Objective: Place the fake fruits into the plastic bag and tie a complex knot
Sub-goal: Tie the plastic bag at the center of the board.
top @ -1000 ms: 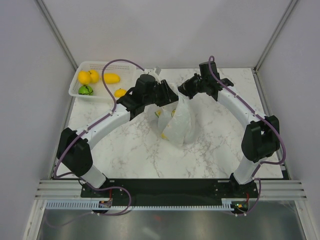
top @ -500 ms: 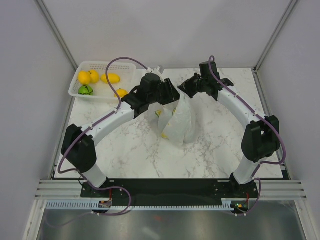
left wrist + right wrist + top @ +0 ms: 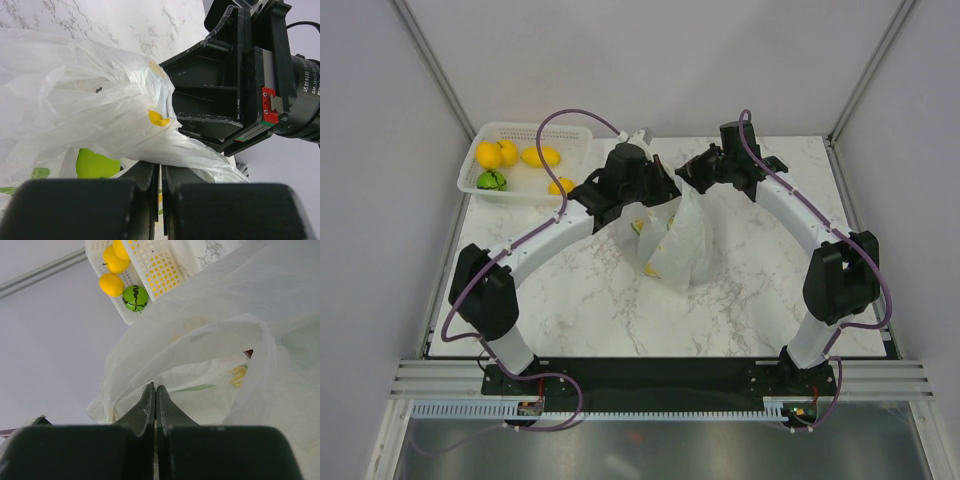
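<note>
The plastic bag stands in the middle of the table, white with lemon prints, fruit inside. A green fruit shows through it in the left wrist view. My left gripper is shut on the bag's left handle. My right gripper is shut on the other handle. Both hold the handles up, close together above the bag. Yellow fake fruits and a green one lie in the white basket at far left. No knot shows.
The basket also shows in the right wrist view with yellow fruits and the green one. Grey walls enclose the marble table on three sides.
My left arm has swung to the right, bringing its gripper closer to the right gripper above the bag. The right arm has barely moved.
</note>
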`<state>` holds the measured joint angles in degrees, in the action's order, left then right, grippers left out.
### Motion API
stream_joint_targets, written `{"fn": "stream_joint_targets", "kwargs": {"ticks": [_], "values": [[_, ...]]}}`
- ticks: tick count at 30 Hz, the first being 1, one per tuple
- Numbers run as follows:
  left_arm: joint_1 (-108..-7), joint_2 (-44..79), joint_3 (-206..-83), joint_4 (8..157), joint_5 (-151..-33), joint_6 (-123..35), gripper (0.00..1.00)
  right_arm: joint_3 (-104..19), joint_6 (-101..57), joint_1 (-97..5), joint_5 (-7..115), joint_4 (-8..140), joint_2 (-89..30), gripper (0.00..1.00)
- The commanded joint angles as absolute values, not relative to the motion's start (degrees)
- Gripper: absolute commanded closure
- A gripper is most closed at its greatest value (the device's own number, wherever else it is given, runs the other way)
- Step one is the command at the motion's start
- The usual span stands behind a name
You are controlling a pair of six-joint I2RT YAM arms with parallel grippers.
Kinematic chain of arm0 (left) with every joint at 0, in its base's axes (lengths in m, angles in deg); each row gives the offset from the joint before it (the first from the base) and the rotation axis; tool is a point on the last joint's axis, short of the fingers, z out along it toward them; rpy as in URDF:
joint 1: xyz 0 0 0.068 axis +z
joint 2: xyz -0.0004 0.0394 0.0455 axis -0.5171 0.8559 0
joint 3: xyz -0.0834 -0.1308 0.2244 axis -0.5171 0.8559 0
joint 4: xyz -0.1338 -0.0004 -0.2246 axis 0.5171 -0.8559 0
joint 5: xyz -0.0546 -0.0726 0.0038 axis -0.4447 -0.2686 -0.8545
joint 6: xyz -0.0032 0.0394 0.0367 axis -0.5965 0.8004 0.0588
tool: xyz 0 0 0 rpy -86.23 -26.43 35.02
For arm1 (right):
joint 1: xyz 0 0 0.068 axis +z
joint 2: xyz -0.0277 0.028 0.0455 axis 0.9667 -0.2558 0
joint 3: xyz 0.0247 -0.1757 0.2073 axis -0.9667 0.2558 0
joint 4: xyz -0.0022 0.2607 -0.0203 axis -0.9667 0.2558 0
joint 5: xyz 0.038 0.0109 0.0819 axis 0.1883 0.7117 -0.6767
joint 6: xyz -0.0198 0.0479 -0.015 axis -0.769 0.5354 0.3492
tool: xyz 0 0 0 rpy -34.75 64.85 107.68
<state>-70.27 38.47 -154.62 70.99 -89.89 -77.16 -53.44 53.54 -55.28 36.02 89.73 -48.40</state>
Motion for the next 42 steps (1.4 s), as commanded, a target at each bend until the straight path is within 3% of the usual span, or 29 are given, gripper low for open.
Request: {"fn": "stream_joint_targets", "kwargs": {"ticks": [1,12,31,38,42], "values": [[-70.42,37.92,-157.31,71.44,-88.6,-74.4,0.98,-54.0,54.45,-54.62,34.27,88.02,-47.4,1.0],[-65.5,36.52,-162.23,57.03,-104.4,-72.82,0.98,-57.16,45.05,-56.02,36.2,88.19,-49.6,1.0],[-60.23,41.08,-180.94,22.85,-114.7,-58.14,0.98,-68.23,24.05,-56.11,42.96,100.31,-51.45,1.0],[-60.05,41.52,-183.67,14.23,-115.76,-55.77,0.98,-68.32,19.03,-56.11,45.52,102.17,-50.22,1.0],[-60.05,41.7,-185.78,9.3,-108.83,-54.28,0.98,-67.89,16.31,-56.11,47.36,103.48,-48.99,1.0]]}}
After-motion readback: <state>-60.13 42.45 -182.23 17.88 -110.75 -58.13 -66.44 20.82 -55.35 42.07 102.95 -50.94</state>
